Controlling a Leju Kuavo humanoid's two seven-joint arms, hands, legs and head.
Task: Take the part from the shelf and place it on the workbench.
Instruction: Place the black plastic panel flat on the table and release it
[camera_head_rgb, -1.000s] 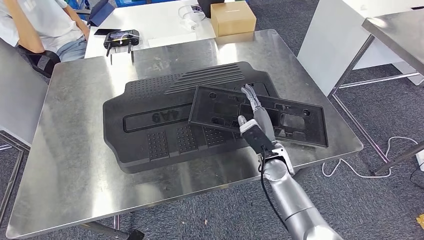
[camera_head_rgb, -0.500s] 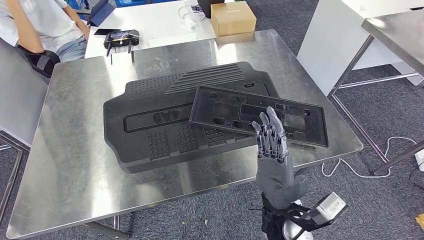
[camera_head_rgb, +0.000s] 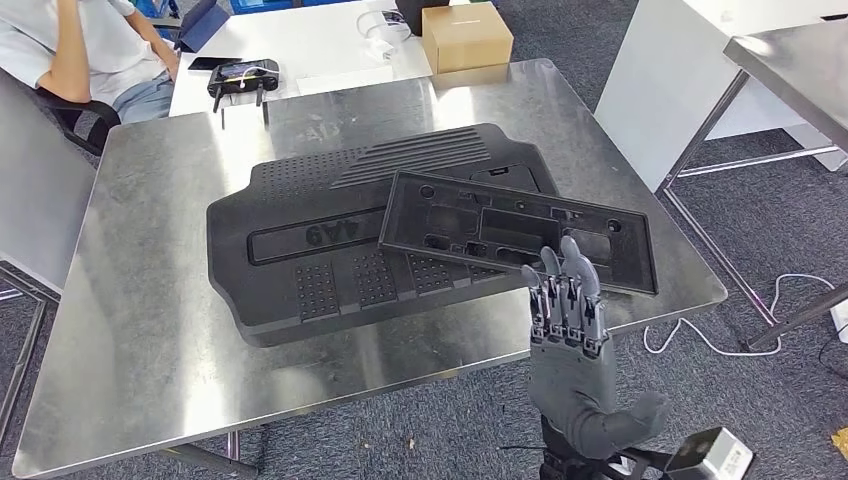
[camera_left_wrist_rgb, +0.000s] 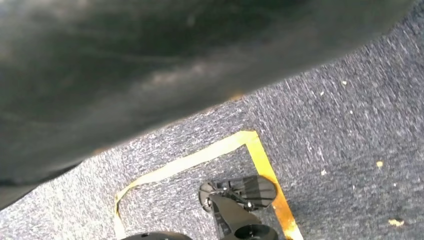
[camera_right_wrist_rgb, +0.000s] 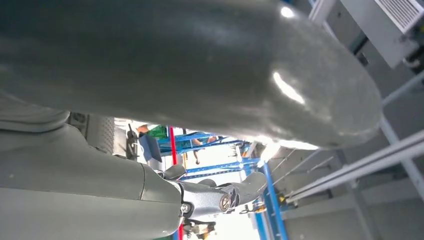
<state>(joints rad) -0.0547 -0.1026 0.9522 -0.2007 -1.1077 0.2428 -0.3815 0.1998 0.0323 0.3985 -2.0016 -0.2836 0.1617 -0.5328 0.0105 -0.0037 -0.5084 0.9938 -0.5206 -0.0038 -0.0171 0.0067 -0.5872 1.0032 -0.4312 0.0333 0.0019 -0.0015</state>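
Parts first: the flat black frame (camera_head_rgb: 520, 232) with the cutouts is lying on the steel workbench (camera_head_rgb: 150, 330), its left end propped on the big black ribbed panel (camera_head_rgb: 330, 240) and its right end reaching toward the right edge of the bench. Nothing is holding it.

Right hand (camera_head_rgb: 572, 335) is raised just off the near edge of the bench, fingers (camera_head_rgb: 560, 290) straight and slightly spread, thumb stuck out to the right, nothing in it. The fingertips overlap the near edge of the frame in the head view, but I can't tell if they actually touch it. Left hand, can't tell its state; its wrist camera just looks down at blue carpet with a yellow tape line (camera_left_wrist_rgb: 260, 155).

Containers-wise, a closed cardboard box (camera_head_rgb: 465, 35) sits at the far edge, contents hidden. A black controller (camera_head_rgb: 240, 75) lies on the white table (camera_head_rgb: 300, 40) behind, and a person (camera_head_rgb: 90, 50) sits far left.
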